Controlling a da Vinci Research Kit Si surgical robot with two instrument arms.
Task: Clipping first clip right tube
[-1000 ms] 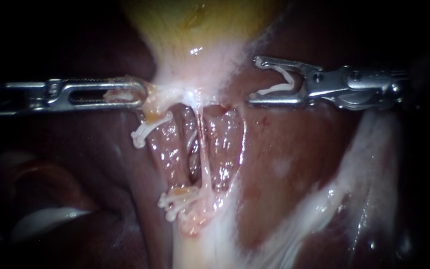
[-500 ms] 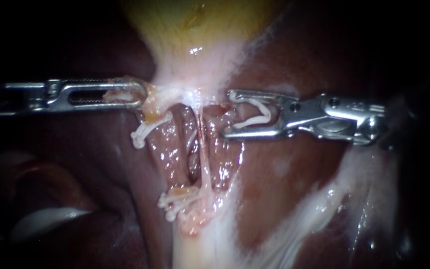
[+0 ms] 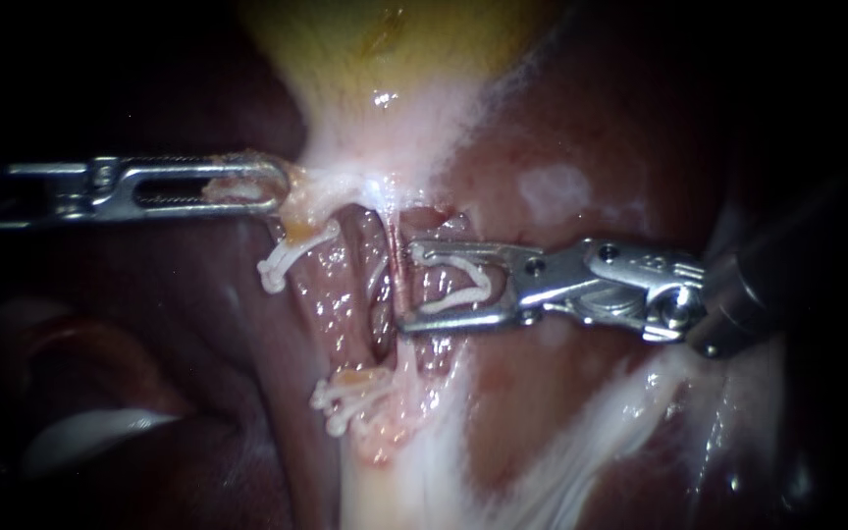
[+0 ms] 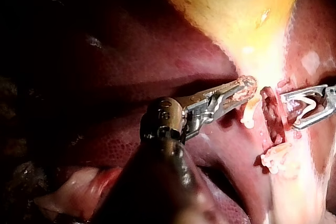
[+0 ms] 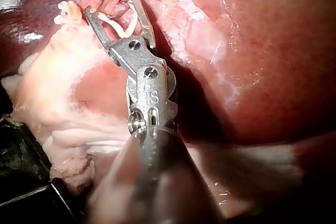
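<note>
Our right instrument [image 3: 402, 285] comes in from the right of the frame, and its shaft is cut off in the dark there. Its jaws stand wide apart and carry a white clip [image 3: 483, 285] that touches both of them, its legs spread. The jaw tips reach the right tube [image 3: 407, 348], a thin pale strand running down the middle of the frame. We cannot tell whether the strand lies inside the clip's mouth or passes behind it, and in the right wrist view the tips are half lost in wet folds. Our left instrument [image 3: 269, 186], at centre left, has its jaws closed on pale tissue [image 3: 321, 186] under the gallbladder [image 3: 385, 59], with only one jaw showing plainly. Other clips [image 3: 344, 396] sit left of the tube, against the liver [image 3: 581, 373]
</note>
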